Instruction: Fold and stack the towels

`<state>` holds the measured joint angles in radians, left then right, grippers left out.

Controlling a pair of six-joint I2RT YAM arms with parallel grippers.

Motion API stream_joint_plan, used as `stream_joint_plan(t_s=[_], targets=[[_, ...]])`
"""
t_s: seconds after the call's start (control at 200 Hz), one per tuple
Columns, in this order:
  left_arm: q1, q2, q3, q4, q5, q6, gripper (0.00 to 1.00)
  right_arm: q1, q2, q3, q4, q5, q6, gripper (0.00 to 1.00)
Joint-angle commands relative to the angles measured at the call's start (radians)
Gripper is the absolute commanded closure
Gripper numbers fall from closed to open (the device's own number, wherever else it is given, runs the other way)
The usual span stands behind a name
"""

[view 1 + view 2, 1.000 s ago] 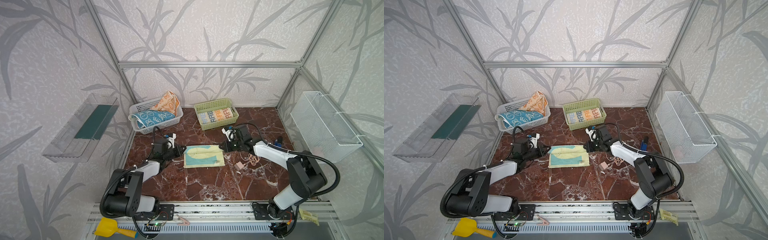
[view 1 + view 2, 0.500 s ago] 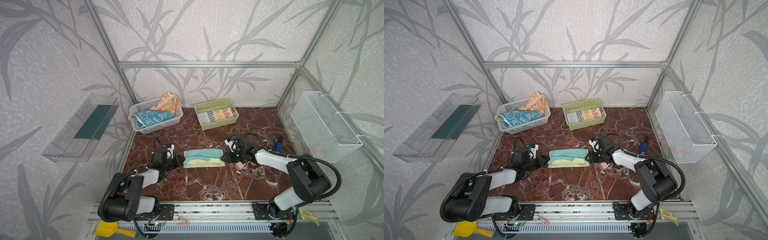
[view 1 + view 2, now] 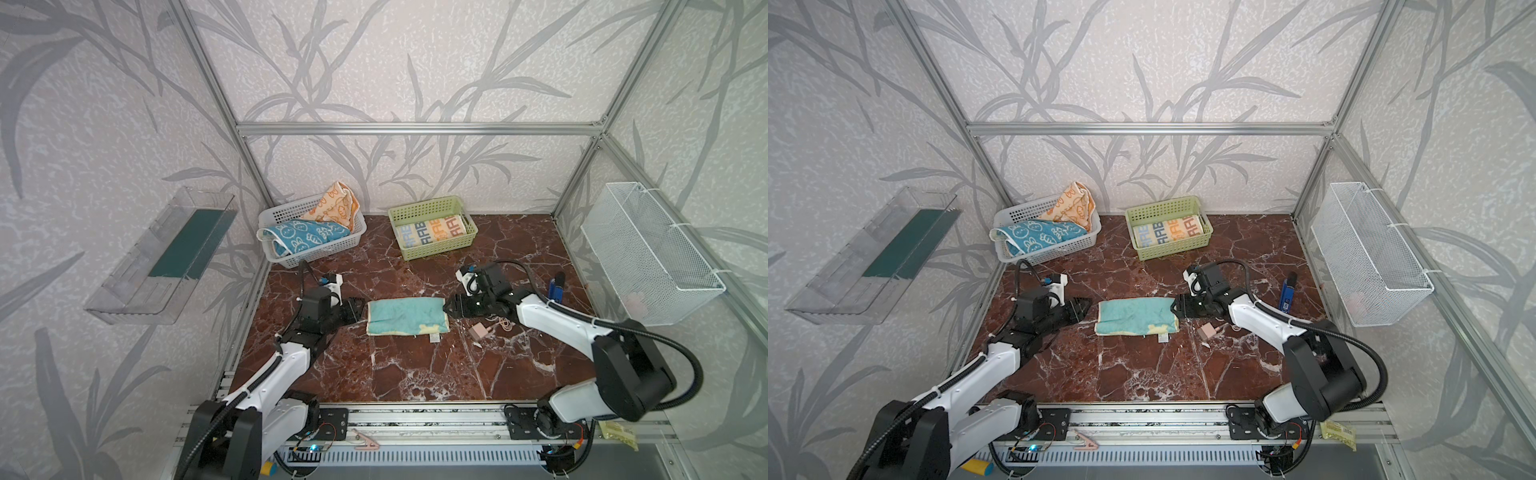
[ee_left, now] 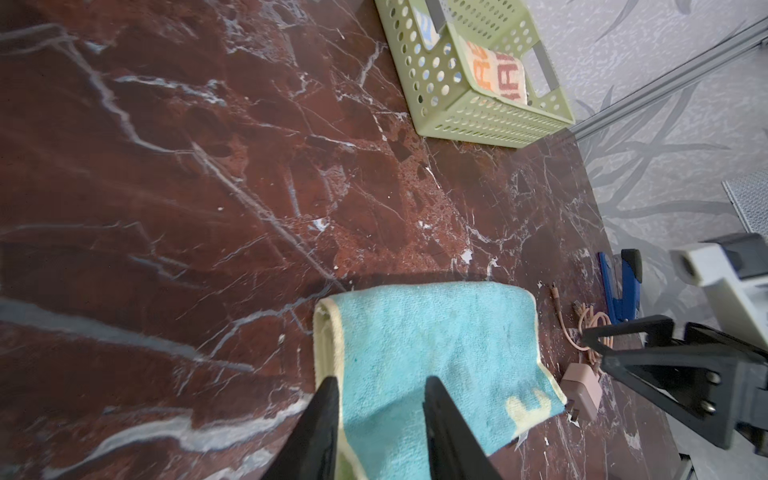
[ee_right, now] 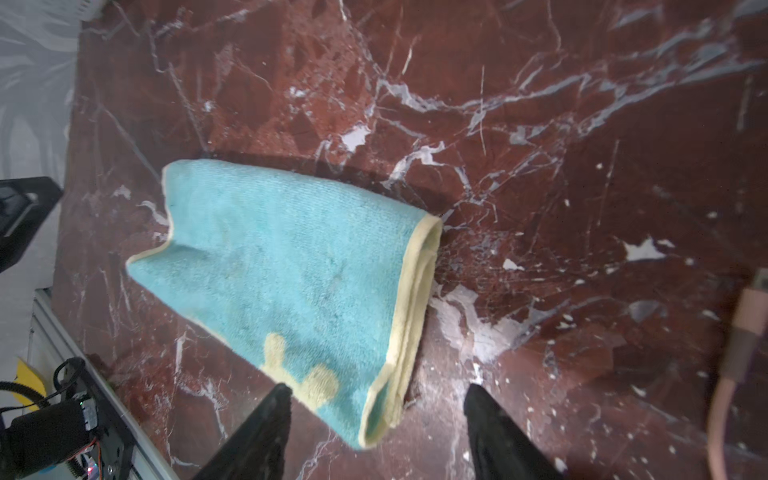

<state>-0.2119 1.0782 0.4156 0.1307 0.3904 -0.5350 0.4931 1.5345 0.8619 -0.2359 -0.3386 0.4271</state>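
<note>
Teal towel (image 3: 407,316), folded, lies in the middle of the tabletop (image 3: 415,374) in both top views, with the left hand (image 3: 360,309) just beside one end and the right hand (image 3: 447,309) at the other, neither clasping it. Left wrist view: the left hand (image 4: 382,399) is released, jaws parted, the towel (image 4: 436,332) end between them. Right wrist view: the right hand (image 5: 376,390) is released, jaws wide, the towel (image 5: 291,266) corner between them.

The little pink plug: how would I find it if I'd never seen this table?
On the dark red marble tabletop, find the folded teal towel in the middle. Just off its right end in both top views sits the pink charger plug, the only pink block there, a peach cable beside it.
</note>
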Motion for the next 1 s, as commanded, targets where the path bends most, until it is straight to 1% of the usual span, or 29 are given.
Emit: stream_joint_plan(t_s=[0.0, 0.06, 0.145, 0.155, 0.25, 0.36, 0.425, 0.505, 0.56, 0.63, 0.67, 0.73, 0.755, 0.84, 0.855, 0.94, 1.0], targets=[[-0.083, 0.088, 0.066, -0.074, -0.047, 0.041, 0.64, 0.015, 0.105, 0.098, -0.096, 0.002, 0.041, 0.32], [-0.138, 0.143, 0.085, -0.087, -0.062, 0.046, 0.65, 0.022, 0.14, 0.119, -0.102, 0.016, 0.057, 0.31], [-0.176, 0.207, 0.087, -0.111, -0.065, 0.034, 0.66, 0.028, 0.167, 0.133, -0.102, 0.031, 0.085, 0.3], [-0.179, 0.21, 0.084, -0.111, -0.065, 0.032, 0.66, 0.027, 0.188, 0.133, -0.102, 0.032, 0.088, 0.3], [-0.192, 0.235, 0.031, -0.089, -0.076, 0.012, 0.66, 0.031, 0.232, 0.142, -0.099, 0.032, 0.116, 0.3], [-0.199, 0.255, -0.04, -0.034, -0.059, -0.014, 0.66, 0.045, 0.281, 0.159, -0.101, 0.023, 0.135, 0.3], [-0.205, 0.264, -0.064, 0.005, -0.041, -0.036, 0.67, 0.059, 0.302, 0.171, -0.102, 0.017, 0.143, 0.3], [-0.214, 0.272, -0.079, 0.02, -0.053, -0.049, 0.67, 0.079, 0.328, 0.181, -0.091, 0.001, 0.155, 0.31], [-0.214, 0.276, -0.086, 0.029, -0.056, -0.054, 0.67, 0.088, 0.342, 0.186, -0.077, -0.019, 0.164, 0.36], [-0.214, 0.28, -0.089, 0.042, -0.055, -0.061, 0.67, 0.097, 0.361, 0.2, -0.072, -0.034, 0.171, 0.48], [-0.214, 0.28, -0.088, 0.046, -0.053, -0.062, 0.67, 0.102, 0.371, 0.212, -0.077, -0.035, 0.169, 0.57], [-0.215, 0.276, -0.082, 0.037, -0.052, -0.063, 0.67, 0.107, 0.378, 0.234, -0.093, -0.022, 0.161, 0.76], [-0.215, 0.271, -0.076, 0.027, -0.053, -0.062, 0.67, 0.109, 0.378, 0.242, -0.1, -0.011, 0.156, 0.82], [-0.213, 0.229, -0.052, -0.022, -0.068, -0.058, 0.67, 0.111, 0.365, 0.291, -0.146, 0.04, 0.12, 0.98], [-0.213, 0.218, -0.045, -0.038, -0.078, -0.057, 0.67, 0.111, 0.361, 0.304, -0.159, 0.05, 0.113, 1.0], [-0.209, 0.143, 0.005, -0.133, -0.139, -0.045, 0.66, 0.114, 0.353, 0.402, -0.258, 0.125, 0.047, 1.0], [-0.207, 0.08, 0.044, -0.207, -0.218, -0.052, 0.64, 0.12, 0.359, 0.496, -0.331, 0.174, -0.006, 1.0]])
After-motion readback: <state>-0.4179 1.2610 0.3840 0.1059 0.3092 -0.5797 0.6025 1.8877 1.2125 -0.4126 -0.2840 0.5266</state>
